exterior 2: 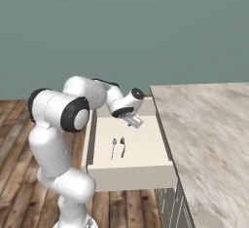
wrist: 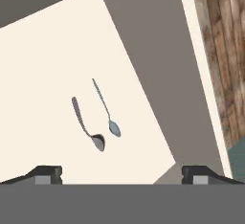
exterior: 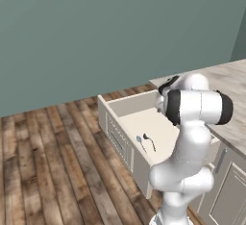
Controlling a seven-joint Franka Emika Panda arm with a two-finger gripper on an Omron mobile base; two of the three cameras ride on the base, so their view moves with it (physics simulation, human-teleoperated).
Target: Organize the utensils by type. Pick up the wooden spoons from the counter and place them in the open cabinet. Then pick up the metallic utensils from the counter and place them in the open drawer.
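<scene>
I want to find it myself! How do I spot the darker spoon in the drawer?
Find the open drawer sticking out from under the stone counter. Two small metal spoons lie side by side on its cream floor. The darker spoon has the thicker, curvy handle and lies nearer the counter; its neighbour, the paler spoon, is thin and straight.

Two slim metal spoons, one darker grey [wrist: 87,125] and one thinner, paler [wrist: 106,108], lie flat and just apart, roughly parallel, on the cream floor of the pulled-out drawer [exterior 2: 146,166] beside the marbled counter [exterior 2: 209,124].
</scene>
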